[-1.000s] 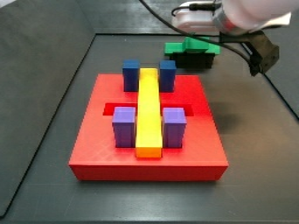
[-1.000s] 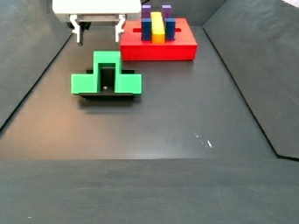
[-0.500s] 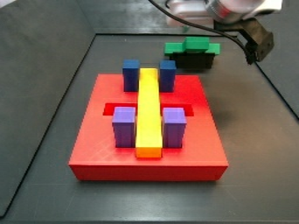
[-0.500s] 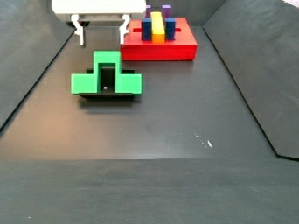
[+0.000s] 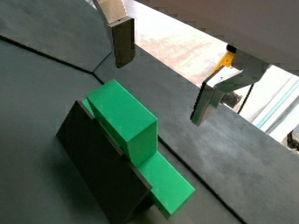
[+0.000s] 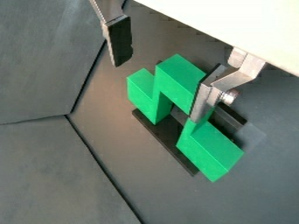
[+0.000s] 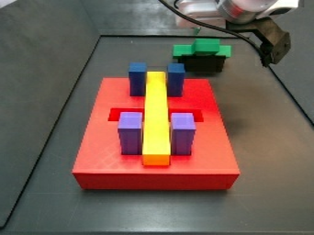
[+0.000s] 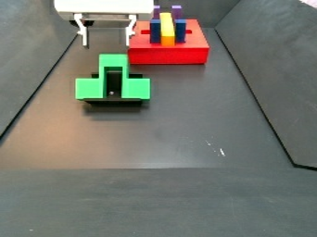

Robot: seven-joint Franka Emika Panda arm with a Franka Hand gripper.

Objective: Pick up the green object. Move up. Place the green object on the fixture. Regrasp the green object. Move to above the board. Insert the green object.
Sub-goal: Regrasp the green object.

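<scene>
The green object [image 8: 113, 83] rests on the dark fixture [image 8: 114, 101], raised middle up and a lower arm out to each side. In a side view it [image 7: 200, 48] sits on the fixture [image 7: 204, 63] beyond the red board [image 7: 153, 171]. My gripper [image 8: 107, 32] hangs open above the piece, apart from it, and shows in the other side view as my gripper [image 7: 229, 26]. In both wrist views the fingers [image 5: 121, 44] [image 6: 119, 39] stand wide apart with nothing between them. The green object [image 5: 122, 122] [image 6: 176, 92] lies below them on the fixture [image 5: 100, 166].
The board [image 8: 168, 51] carries a long yellow bar [image 7: 156, 115], two blue blocks [image 7: 138, 77] and two purple blocks [image 7: 130, 131]. Raised walls edge the dark floor [image 8: 173, 139] on the left and right.
The gripper has risen a little away from the green object, still open. The green object and the board have not moved.
</scene>
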